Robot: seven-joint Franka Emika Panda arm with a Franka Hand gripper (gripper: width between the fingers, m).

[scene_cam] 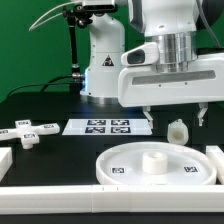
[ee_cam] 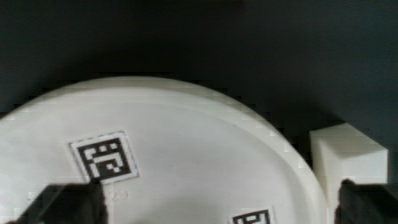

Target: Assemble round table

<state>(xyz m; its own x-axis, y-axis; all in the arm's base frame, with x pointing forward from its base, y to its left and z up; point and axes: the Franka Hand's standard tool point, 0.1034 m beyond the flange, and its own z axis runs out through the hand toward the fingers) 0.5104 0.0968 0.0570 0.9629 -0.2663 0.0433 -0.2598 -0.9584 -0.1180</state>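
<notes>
The large rimmed round disc [scene_cam: 128,166] lies flat on the black table near the front, with a raised hub at its centre and tags on its face. It fills most of the wrist view [ee_cam: 178,140]. The short cylindrical leg [scene_cam: 177,131] lies just behind the disc. The cross-shaped foot piece [scene_cam: 27,131] lies at the exterior view's left. My gripper [scene_cam: 175,116] hangs open and empty above the disc's far edge and the leg, touching neither. In the wrist view the gripper [ee_cam: 214,205] straddles the disc, its dark fingertips [ee_cam: 68,205] wide apart.
The marker board [scene_cam: 105,126] lies behind the disc. A long white block [scene_cam: 60,198] runs along the front. Another white block [scene_cam: 214,160] stands right of the disc, also in the wrist view [ee_cam: 347,155]. A third block [scene_cam: 5,158] sits at the left edge.
</notes>
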